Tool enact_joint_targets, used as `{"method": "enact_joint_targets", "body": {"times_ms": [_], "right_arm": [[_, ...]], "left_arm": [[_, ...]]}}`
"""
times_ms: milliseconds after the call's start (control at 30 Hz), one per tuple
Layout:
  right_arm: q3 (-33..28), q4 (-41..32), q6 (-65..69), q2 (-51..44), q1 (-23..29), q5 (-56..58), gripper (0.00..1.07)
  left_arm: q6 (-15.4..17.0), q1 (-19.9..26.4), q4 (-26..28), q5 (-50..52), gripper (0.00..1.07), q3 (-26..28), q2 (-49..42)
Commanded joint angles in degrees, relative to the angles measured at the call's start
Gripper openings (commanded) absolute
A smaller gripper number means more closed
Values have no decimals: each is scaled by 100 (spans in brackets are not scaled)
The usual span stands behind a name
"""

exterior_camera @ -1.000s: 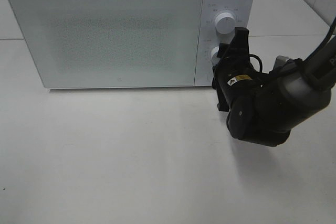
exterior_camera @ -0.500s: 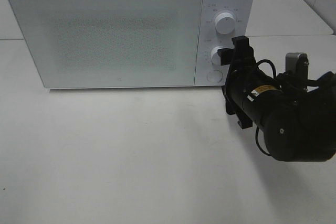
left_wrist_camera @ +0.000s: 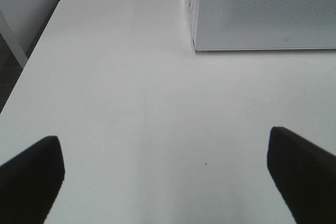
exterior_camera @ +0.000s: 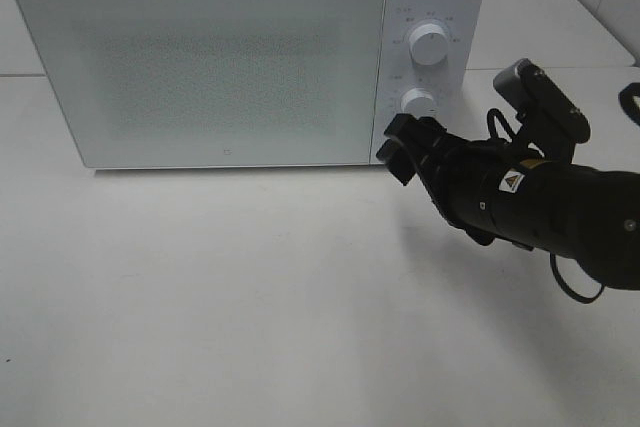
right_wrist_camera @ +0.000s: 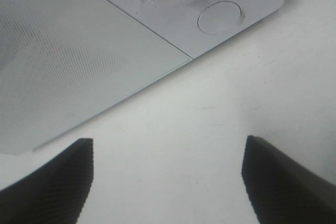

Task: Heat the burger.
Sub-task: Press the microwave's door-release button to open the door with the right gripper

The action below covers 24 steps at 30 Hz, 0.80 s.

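Burger: not in view; cannot tell whether it sits behind the closed door
Microwave: upper left of the high view, on the desk
Right gripper: jaws wide apart, empty, by the round button
Left gripper: jaws fully spread, empty, over bare desk
Progress: loading looks done, judging by the shut door; whether the lower knob is already set, and heating begun, is unclear

The microwave stands on the table, toward its back edge; on the microwave's right side the upper knob sits above the lower knob, the round button lowest; the right gripper hangs just before the microwave's lower right corner.
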State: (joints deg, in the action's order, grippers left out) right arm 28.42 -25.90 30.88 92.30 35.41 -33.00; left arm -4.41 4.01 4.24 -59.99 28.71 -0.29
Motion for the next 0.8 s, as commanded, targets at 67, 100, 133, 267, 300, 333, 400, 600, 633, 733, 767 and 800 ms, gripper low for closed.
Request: {"method": "enact_joint_targets", "body": {"times_ms": [67,100,133,267,300,333,400,600,633,733,767,800], "right_arm": [[-6,-218,-1203,-269,-6,573,75],[0,-327,-1707,-367,-6,859,75],[86,-338,-2246,-447,-6,1232,75],[327,-332,-2974,-498,-6,1971,75],[527,-315,-3363,-498,-6,2561,75],[527,-315,-3363,-498,-6,2561,75],[814,-258,-3862,-498,-6,3369,75],[1398,384,-4160,-498,-6,5122,74],[1398,384,-4160,-498,-6,5122,74],[1702,848,-4045,-498,-6,6050,74],[1868,1037,-3942,-498,-6,6629,74],[1868,1037,-3942,-498,-6,6629,74]], "left_arm": [[46,6,17,52,100,-23,-143],[46,6,17,52,100,-23,-143],[46,6,17,52,100,-23,-143],[46,6,17,52,100,-23,-143],[40,6,17,52,100,-23,-143],[40,6,17,52,100,-23,-143],[40,6,17,52,100,-23,-143],[40,6,17,52,100,-23,-143],[40,6,17,52,100,-23,-143],[40,6,17,52,100,-23,-143],[40,6,17,52,100,-23,-143],[40,6,17,52,100,-23,-143]]}}
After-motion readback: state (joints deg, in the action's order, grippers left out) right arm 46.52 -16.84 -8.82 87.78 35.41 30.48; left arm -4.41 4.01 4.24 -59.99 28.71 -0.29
